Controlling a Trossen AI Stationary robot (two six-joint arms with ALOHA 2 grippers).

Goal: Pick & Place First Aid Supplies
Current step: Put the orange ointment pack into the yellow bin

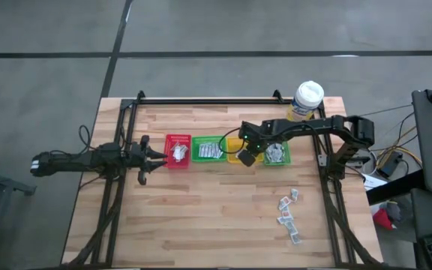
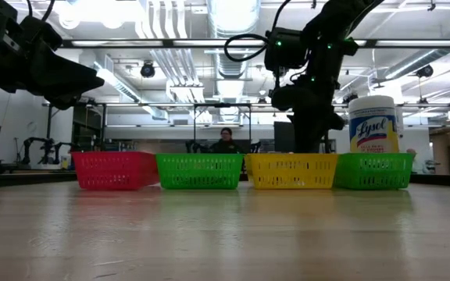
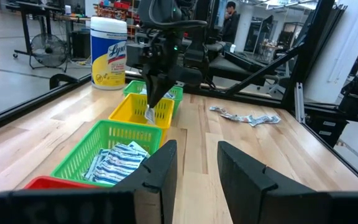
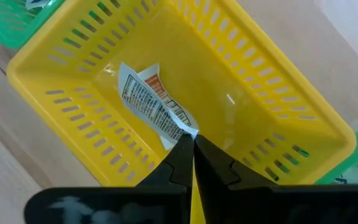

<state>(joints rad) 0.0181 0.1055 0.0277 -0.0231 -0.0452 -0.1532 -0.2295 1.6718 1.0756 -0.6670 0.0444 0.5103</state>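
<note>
We hold a little packet (image 4: pixel 156 107) pinched tight in our right gripper (image 4: pixel 192 144) over the yellow bin (image 4: pixel 272 134), ready to drop it in.

Four bins (image 2: pixel 199 170) – one red, two green, one yellow – one wipes tub (image 1: pixel 307 100)

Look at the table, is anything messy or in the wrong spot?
A few first aid sachets lie scattered loose on the bare wood near the table's front right, outside any bin. The rest sit sorted in the bins. The right gripper pinches one sachet over the yellow bin, which already has another sachet in it.
</note>
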